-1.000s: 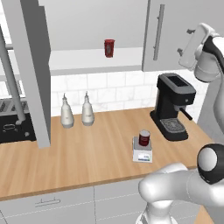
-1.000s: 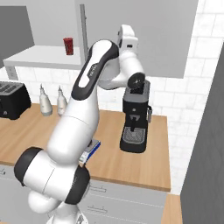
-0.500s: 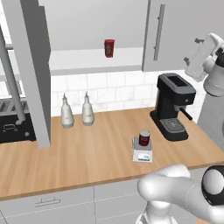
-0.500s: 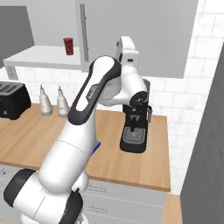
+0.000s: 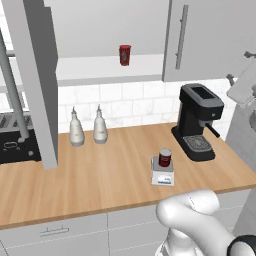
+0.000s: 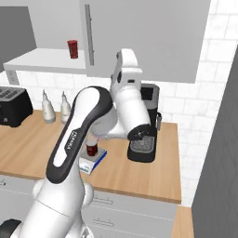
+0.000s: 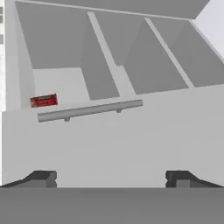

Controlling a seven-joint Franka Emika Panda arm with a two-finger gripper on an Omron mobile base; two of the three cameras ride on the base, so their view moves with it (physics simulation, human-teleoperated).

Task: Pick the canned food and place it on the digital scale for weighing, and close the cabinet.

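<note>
Can [image 5: 165,157] sits upright on the scale [image 5: 163,176], so weighing looks done; we judge the cabinet [image 5: 31,75] is what remains. Its left door hangs wide over the counter [image 5: 100,180]. Gripper [image 7: 111,179], jaws spread and empty, faces the right door's handle [image 7: 89,110], probably lining up

Matt grey cabinet [image 5: 210,35], wood-grain counter [image 5: 100,175]

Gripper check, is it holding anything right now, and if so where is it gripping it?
Nothing is held. The gripper is open, its fingertips apart with only the cabinet door and its bar handle ahead. The canned food sits on the digital scale.
</note>
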